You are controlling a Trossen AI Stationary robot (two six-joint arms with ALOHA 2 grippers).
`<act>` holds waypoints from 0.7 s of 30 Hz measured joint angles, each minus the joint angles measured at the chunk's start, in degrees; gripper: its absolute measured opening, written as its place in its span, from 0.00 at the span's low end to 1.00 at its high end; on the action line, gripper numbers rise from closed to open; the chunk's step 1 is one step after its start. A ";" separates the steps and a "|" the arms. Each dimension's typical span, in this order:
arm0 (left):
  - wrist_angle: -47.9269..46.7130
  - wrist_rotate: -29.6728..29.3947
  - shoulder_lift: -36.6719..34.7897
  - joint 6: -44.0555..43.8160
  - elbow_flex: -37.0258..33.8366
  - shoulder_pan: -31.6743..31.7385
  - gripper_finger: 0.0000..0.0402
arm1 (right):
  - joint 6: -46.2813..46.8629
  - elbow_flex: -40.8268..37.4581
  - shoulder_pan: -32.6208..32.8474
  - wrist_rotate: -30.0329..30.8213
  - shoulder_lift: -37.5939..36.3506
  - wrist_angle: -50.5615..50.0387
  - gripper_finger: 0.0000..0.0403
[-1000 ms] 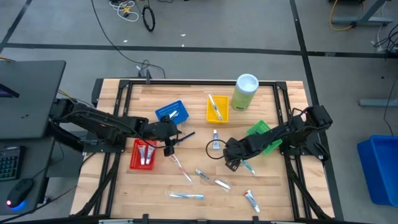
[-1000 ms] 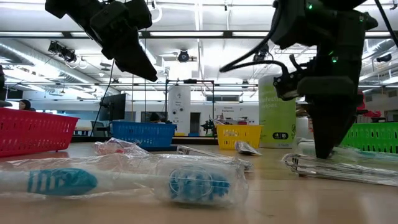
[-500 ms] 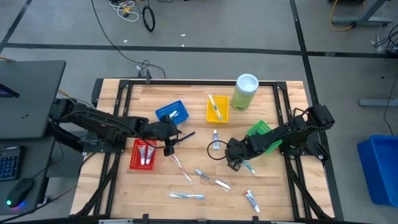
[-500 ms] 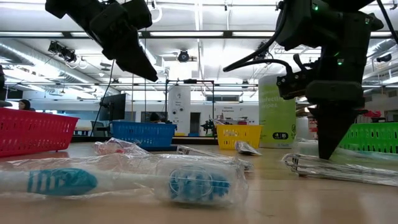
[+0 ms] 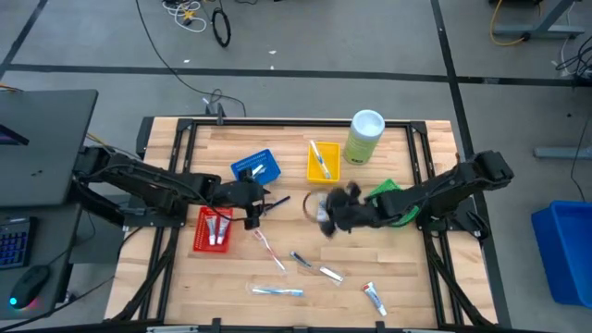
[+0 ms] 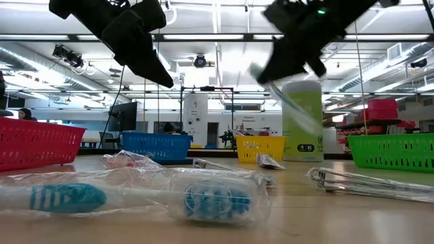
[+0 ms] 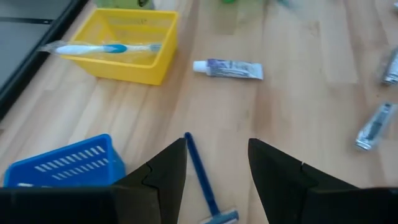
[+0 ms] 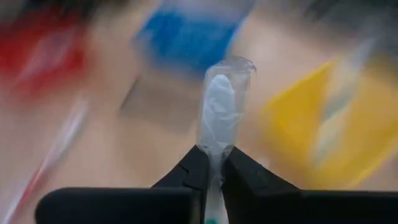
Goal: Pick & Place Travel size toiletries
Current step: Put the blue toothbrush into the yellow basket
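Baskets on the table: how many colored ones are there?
4. The red basket sits by the left arm, the blue basket just behind it, the yellow basket beside the tall green canister, and the green basket lies partly under the right arm.

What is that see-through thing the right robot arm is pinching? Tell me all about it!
It is a wrapped toothbrush, long and slim, whitish inside a clear, crinkly plastic sleeve. The right pincer is shut on one end, and the other end sticks out past the fingers. It is lifted off the table, touching nothing but the pincer.
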 joint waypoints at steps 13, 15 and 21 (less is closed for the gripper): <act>-0.04 -1.08 0.00 -0.10 0.00 0.00 0.45 | -29.40 -0.04 -19.81 -1.15 -0.07 28.58 0.08; 0.00 -1.42 0.00 -0.10 0.00 0.00 0.45 | -28.67 -0.05 -23.16 -2.74 1.07 26.28 0.08; -0.04 -1.58 0.00 -0.11 0.00 -0.02 0.45 | -27.25 -0.11 -28.92 -5.13 7.07 22.42 0.08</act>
